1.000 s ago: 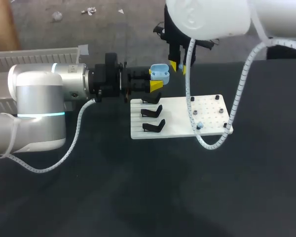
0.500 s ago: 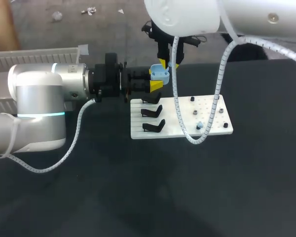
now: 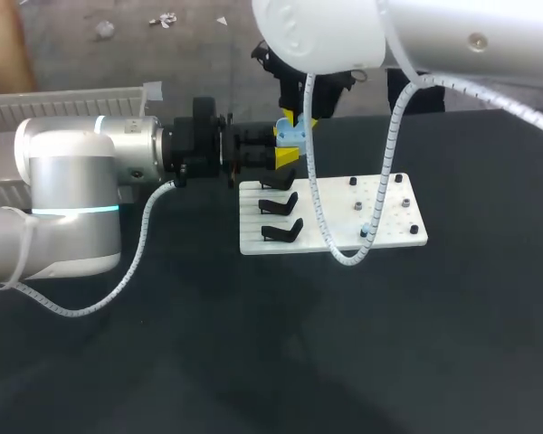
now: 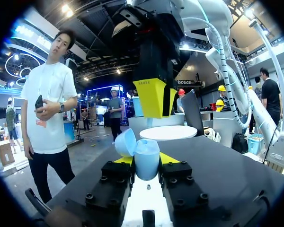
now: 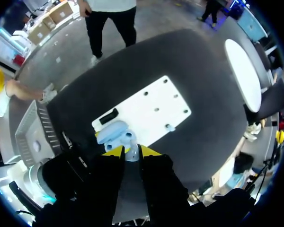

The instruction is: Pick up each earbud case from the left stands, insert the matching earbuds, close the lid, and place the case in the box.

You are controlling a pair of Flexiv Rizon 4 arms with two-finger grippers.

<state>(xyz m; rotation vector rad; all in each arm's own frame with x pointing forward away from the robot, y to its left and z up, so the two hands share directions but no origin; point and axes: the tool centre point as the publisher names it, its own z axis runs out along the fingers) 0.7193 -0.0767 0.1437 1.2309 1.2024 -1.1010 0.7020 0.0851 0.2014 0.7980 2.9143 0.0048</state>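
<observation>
case (image 3: 291, 133): light-blue, lid open, clamped in left hand (image 4: 146, 160)
right hand (image 4: 155, 109): just above case, narrow, pinching earbud (image 5: 129, 151)

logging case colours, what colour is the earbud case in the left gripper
The earbud case is light blue, shown best in the left wrist view.

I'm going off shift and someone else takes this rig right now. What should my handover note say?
Left gripper: shut on the blue case, lid open, held up beside the stands.
Right gripper: just above the case, shut on what looks like an earbud.
Done: case is off its stand; all three black stands are empty.
A second earbud sits on the white board.
To do: seat the earbuds, close the lid, put the case in the box.
</observation>
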